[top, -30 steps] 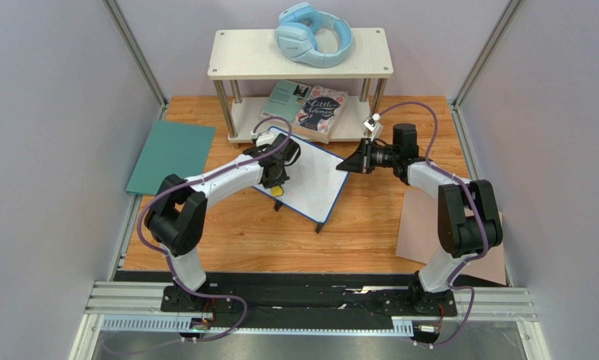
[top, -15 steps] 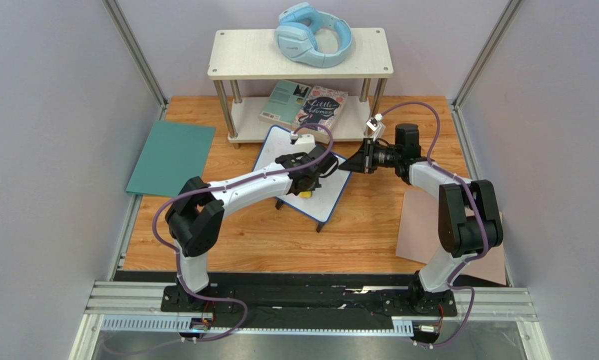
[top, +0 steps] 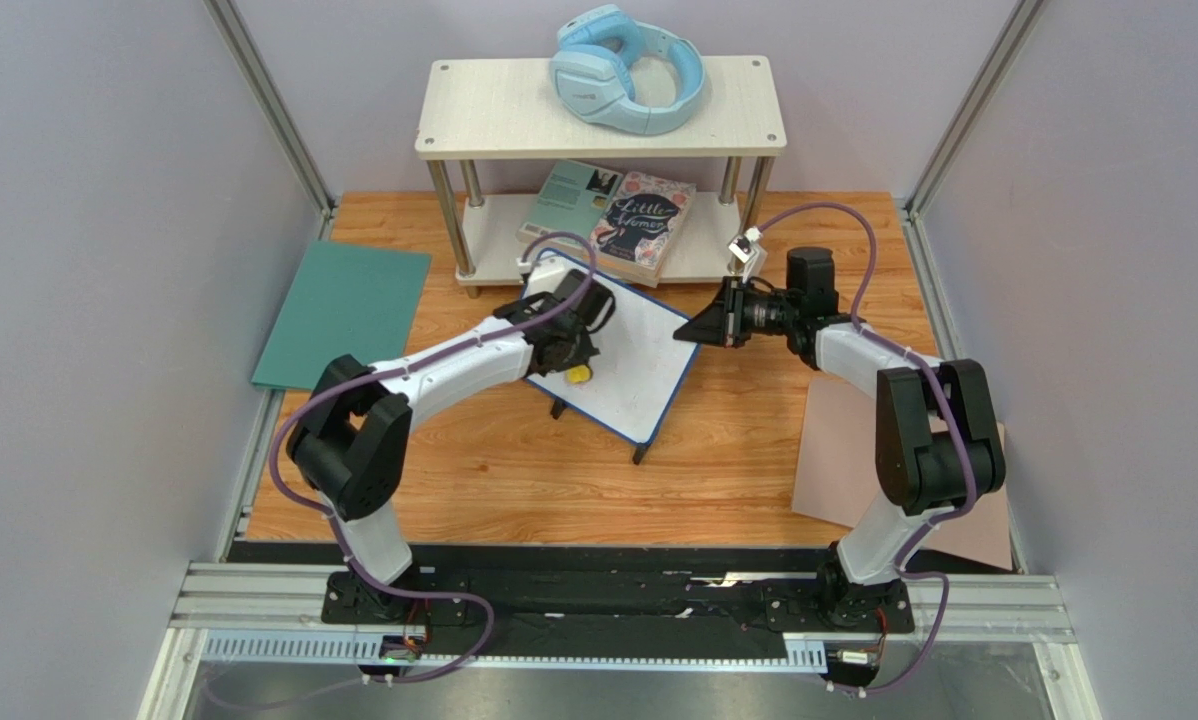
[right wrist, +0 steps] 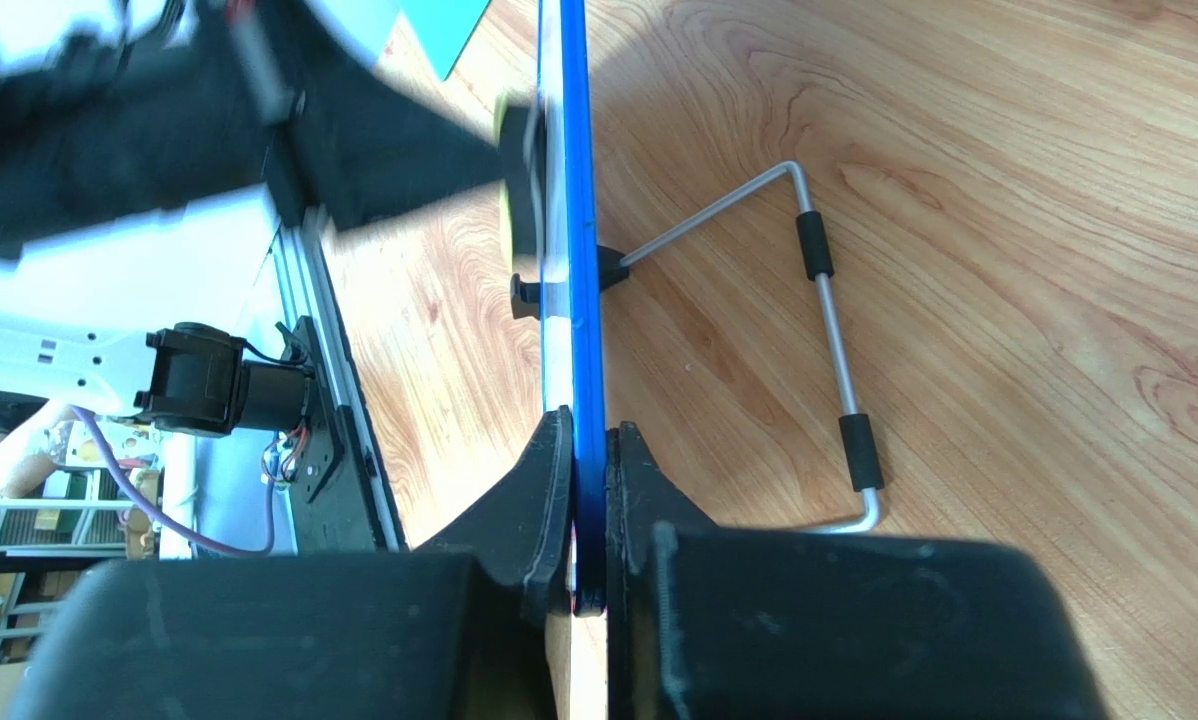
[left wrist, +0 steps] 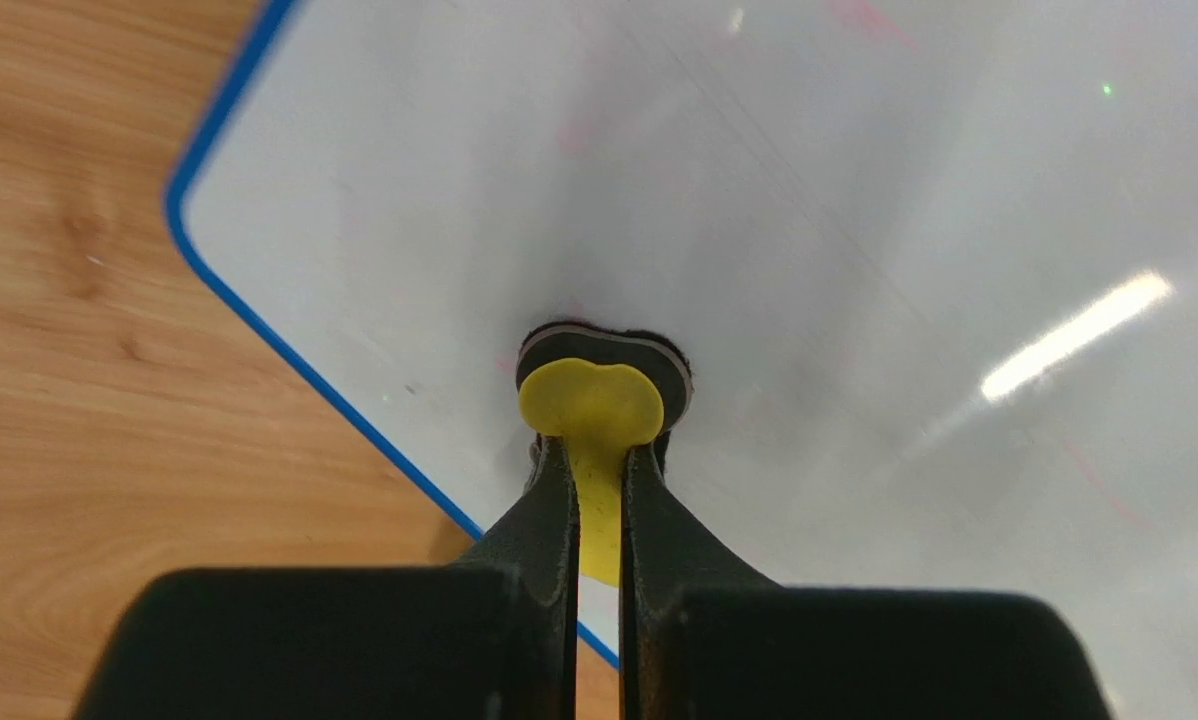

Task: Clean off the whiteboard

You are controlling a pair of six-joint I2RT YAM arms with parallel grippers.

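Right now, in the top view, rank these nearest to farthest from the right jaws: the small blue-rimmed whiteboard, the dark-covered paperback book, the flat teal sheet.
1. Small blue-rimmed whiteboard: its right edge is clamped in the right jaws.
2. Dark-covered paperback book: on the lower shelf, behind and slightly left.
3. Flat teal sheet: far off on the left side.

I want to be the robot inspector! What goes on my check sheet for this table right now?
Surface: wooden table, no spills seen.
Job's things: whiteboard tilted on its wire stand, faint pink marks; yellow eraser pressed against it.
Clutter: teal sheet left, tan-pink sheet right; headphones and book on the shelf.
Grippers: left gripper shut on the eraser; right gripper shut on the whiteboard's edge.
Cables: purple cable along each arm, no snag seen.
Surroundings: plain walls, metal rail at near edge.
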